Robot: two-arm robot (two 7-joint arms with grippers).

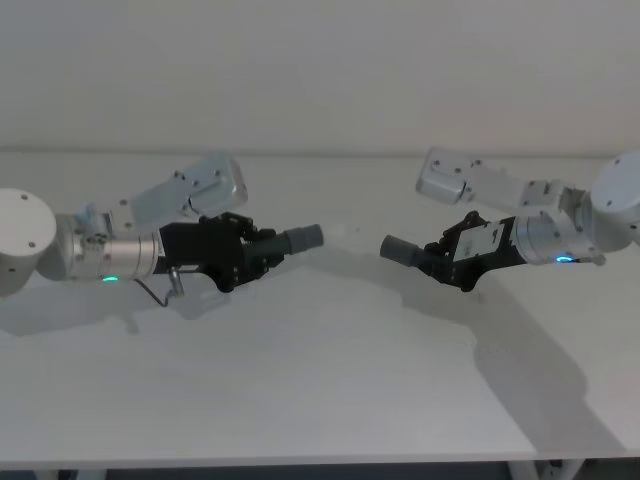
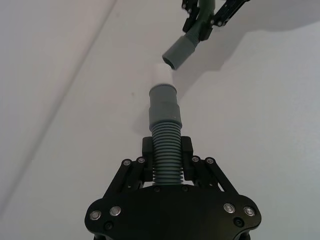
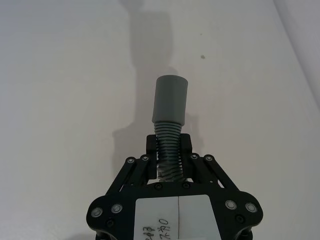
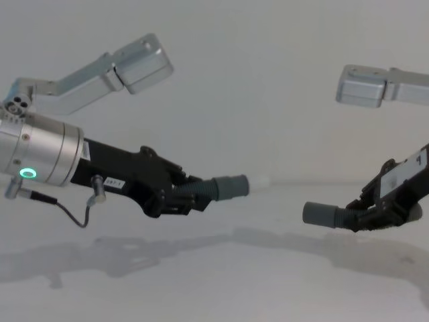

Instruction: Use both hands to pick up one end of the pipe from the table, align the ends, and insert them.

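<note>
While the left gripper [image 1: 262, 250] clamps the white-tipped piece [image 1: 300, 239] and the right gripper [image 1: 437, 257] the cuffed piece [image 3: 168, 145], both lifted over the table's [image 1: 320, 400] middle, plug tip [image 2: 162, 75] and cuff [image 1: 400, 250] face each other across a gap, leaving alignment and insertion to do.

Open gap mid-frame between plug tip [image 4: 258, 182] and cuff [image 4: 318, 213]. Open table [image 4: 214, 282] across lower frame. Left pincer [image 4: 184, 194] gripping straight hose [image 2: 166, 150] blocks frame left, right pincer [image 4: 365, 218] gripping curved hose [image 3: 167, 137] frame right.

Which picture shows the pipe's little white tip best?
The left wrist view: the white tip sits close up, pointing at the cuff. The chest view shows it faintly from the side; in the head view it blends into the table.
</note>
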